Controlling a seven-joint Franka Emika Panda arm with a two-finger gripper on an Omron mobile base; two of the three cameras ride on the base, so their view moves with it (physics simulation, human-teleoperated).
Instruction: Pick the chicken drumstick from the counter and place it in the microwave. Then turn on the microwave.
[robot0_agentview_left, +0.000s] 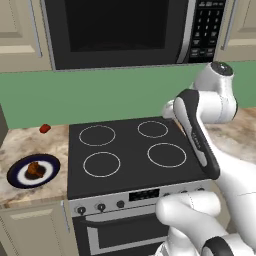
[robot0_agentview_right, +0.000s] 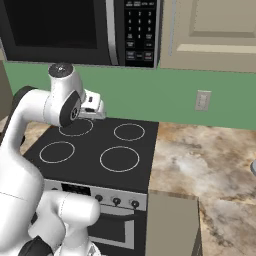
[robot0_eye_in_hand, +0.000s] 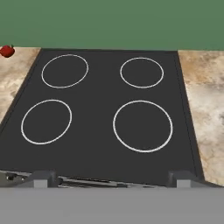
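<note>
The chicken drumstick (robot0_agentview_left: 34, 170), a small reddish-brown lump, lies on a dark blue-rimmed plate (robot0_agentview_left: 16, 176) on the counter (robot0_agentview_left: 35, 145) left of the black stove. Above the stove hangs the microwave (robot0_agentview_left: 120, 30), its dark glass door shut, with the keypad (robot0_agentview_left: 207, 27) on its right. My gripper (robot0_eye_in_hand: 113, 179) hovers high near the stove's front edge, well right of the drumstick and below the microwave. Its fingertips (robot0_eye_in_hand: 41, 178) stand wide apart with nothing between them, so it is open. The hand (robot0_agentview_right: 93, 106) shows against the green wall.
A small bright red object (robot0_agentview_left: 45, 128) rests on the counter at the stove's back left corner, also seen as the red object (robot0_eye_in_hand: 6, 51). The cooktop (robot0_agentview_left: 130, 150) carries several white rings. Oven knobs (robot0_agentview_left: 101, 206) line the front. A wall outlet (robot0_agentview_right: 202, 100) sits above the right counter (robot0_agentview_right: 200, 155).
</note>
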